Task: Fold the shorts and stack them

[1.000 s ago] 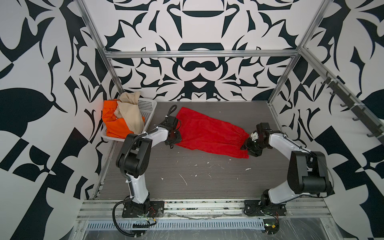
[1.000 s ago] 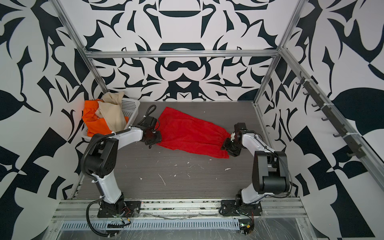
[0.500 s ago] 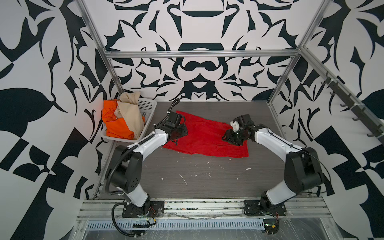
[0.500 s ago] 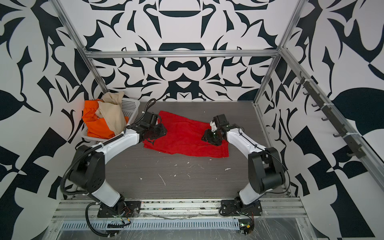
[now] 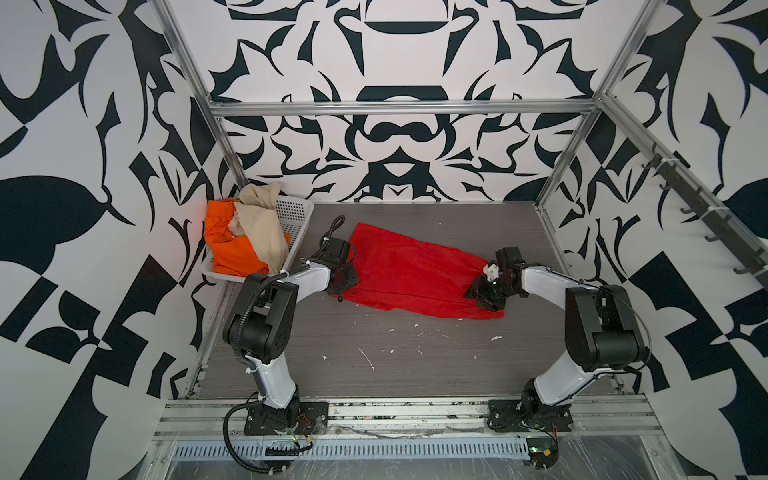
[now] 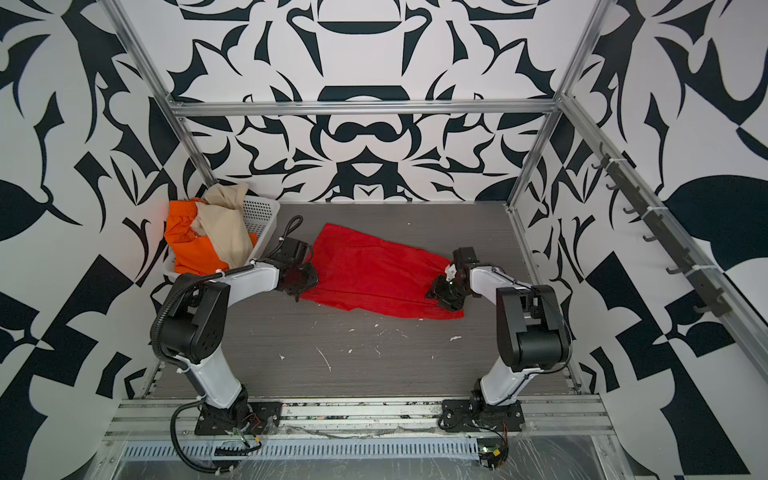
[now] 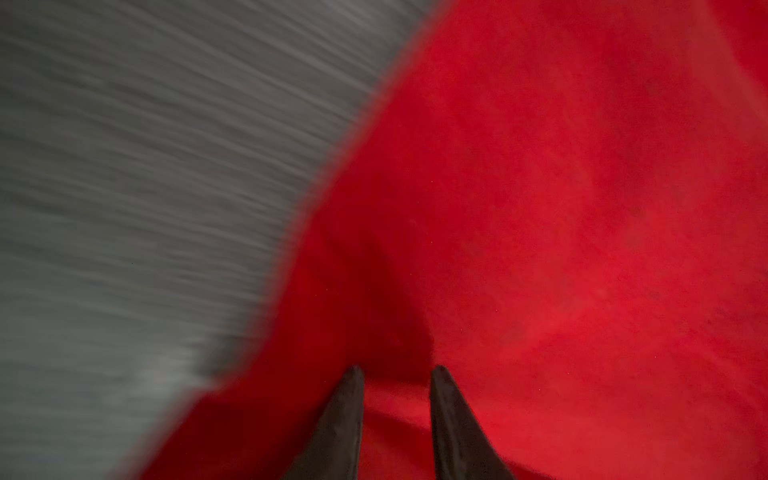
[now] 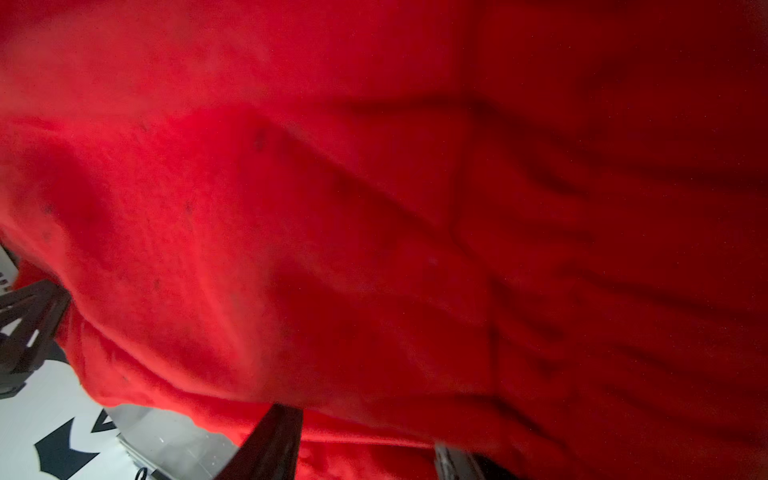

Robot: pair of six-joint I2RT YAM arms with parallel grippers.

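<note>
Once the red shorts (image 5: 415, 274) are clamped by the left gripper (image 7: 395, 374) and right gripper (image 5: 484, 297), the cloth between them should be held taut and laid flat.

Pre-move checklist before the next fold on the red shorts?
1. Left gripper pinching red shorts: not ok, its fingers are part open over the cloth.
2. Right gripper holding the opposite end: not ok, its fingers are half open.
3. Shorts lying flat: not ok, wrinkled, near edge uneven.
4. Orange shorts and beige shorts out of the way: ok, both in the basket.
5. Stack begun on the table: not ok, none visible.
</note>
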